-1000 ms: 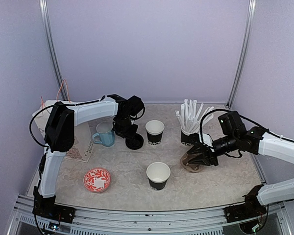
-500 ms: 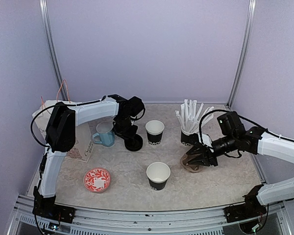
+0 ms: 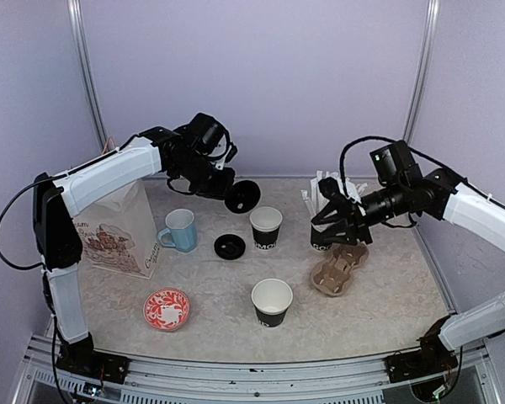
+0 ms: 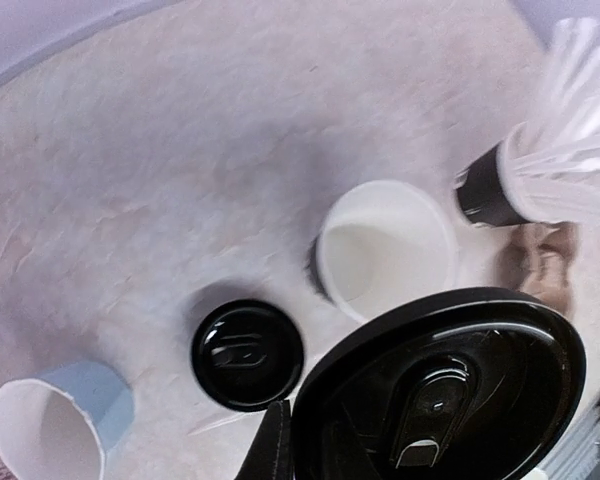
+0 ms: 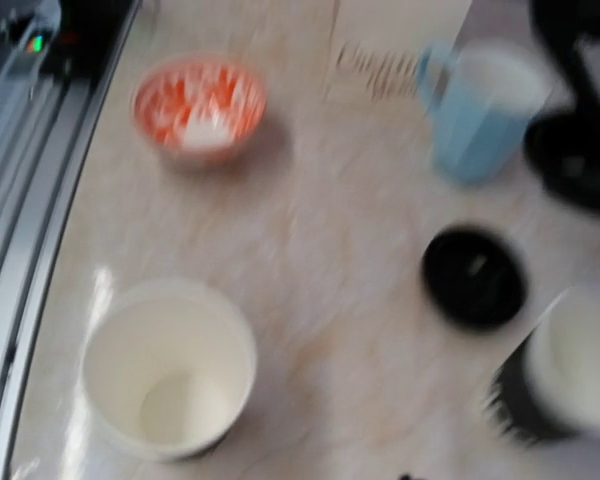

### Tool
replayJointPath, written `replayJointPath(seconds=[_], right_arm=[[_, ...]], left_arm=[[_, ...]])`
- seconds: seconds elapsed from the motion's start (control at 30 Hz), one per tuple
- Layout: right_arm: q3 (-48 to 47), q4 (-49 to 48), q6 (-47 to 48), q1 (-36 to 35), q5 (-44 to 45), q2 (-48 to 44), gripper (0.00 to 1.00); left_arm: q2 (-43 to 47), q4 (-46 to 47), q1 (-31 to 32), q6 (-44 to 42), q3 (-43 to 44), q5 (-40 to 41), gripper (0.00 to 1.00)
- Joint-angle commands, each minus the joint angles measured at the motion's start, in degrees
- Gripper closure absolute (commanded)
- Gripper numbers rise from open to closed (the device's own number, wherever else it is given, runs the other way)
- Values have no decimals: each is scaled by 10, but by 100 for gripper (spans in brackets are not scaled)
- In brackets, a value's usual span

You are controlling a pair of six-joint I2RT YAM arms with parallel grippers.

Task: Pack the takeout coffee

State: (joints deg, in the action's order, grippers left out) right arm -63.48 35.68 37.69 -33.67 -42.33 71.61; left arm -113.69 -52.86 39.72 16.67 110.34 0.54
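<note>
**Lid in the air, both cups uncovered**

We see the left gripper (image 3: 228,188) closed on the edge of a black lid (image 3: 244,196). It holds the lid in the air, tilted, behind and a little left of the far cup (image 3: 266,225). From the left wrist, the lid overlaps that cup's rim. The far cup stands upright and uncovered on the table (image 3: 387,303), with the other lid (image 3: 230,246) lying flat just to its left. The near cup (image 3: 272,301) stands upright and uncovered too, nearer the arms and well apart from both lids.

The right gripper (image 3: 341,225) hangs above the far end of the cardboard carrier (image 3: 335,276), in front of the straw cup (image 4: 488,192). Its jaws look partly apart, but we cannot tell whether they grip anything, and the right wrist view is blurred.

On the left stand a blue mug (image 3: 181,230) and a paper bag (image 3: 118,231). A red dish (image 3: 167,308) sits near the front edge.
</note>
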Motion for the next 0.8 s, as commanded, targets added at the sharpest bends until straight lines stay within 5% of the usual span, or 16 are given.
replayJointPath(seconds=[0.0, 0.1, 0.33, 0.57, 0.63, 0.77], right_arm=[[-109, 84, 8, -3, -30, 22, 58], [-163, 69, -30, -3, -24, 35, 54], [-216, -1, -118, -3, -21, 62, 27], [-248, -32, -152, -4, -53, 80, 22], [-254, -45, -169, -6, -68, 85, 6], [-270, -60, -191, -15, -86, 100, 1]], left_arm=[[56, 132, 25, -13, -39, -138, 91], [107, 238, 36, 21, -90, -185, 91], [228, 574, 36, 119, -282, -289, 91], [251, 752, 33, 218, -372, -344, 91], [251, 804, 33, 244, -393, -355, 91], [245, 865, 33, 275, -413, -362, 91]])
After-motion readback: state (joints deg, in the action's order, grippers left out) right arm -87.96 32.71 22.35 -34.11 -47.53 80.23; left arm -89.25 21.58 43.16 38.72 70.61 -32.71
